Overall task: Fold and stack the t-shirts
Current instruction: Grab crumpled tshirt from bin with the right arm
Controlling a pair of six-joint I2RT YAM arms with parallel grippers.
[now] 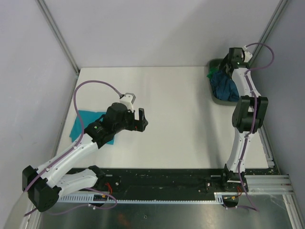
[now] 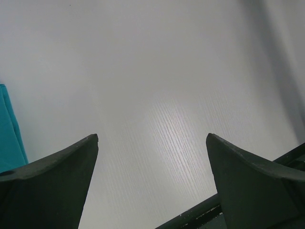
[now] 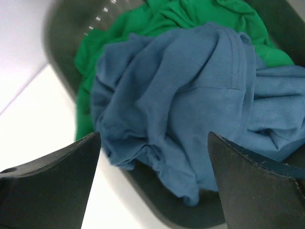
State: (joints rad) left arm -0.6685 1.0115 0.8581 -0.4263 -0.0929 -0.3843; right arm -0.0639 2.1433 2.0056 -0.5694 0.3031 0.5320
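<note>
In the top view I see the turquoise t-shirt [image 1: 85,123] flat at middle left beside my left gripper [image 1: 142,120], and the steel-blue t-shirt [image 1: 225,85] heaped in the tray [image 1: 220,99] at upper right. In the left wrist view, the jaws stand spread over the table [image 2: 167,71]. In the right wrist view, my right gripper [image 3: 155,138] hangs with jaws spread above the blue heap, with the green t-shirt [image 3: 138,24] behind. The cloth looks soft, light and floppy, so I'd pinch a raised fold.

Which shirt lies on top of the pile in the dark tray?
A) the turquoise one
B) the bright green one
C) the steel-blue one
C: the right wrist view shows the steel-blue shirt crumpled over the green shirt inside the tray, while the turquoise shirt lies outside it.
</note>
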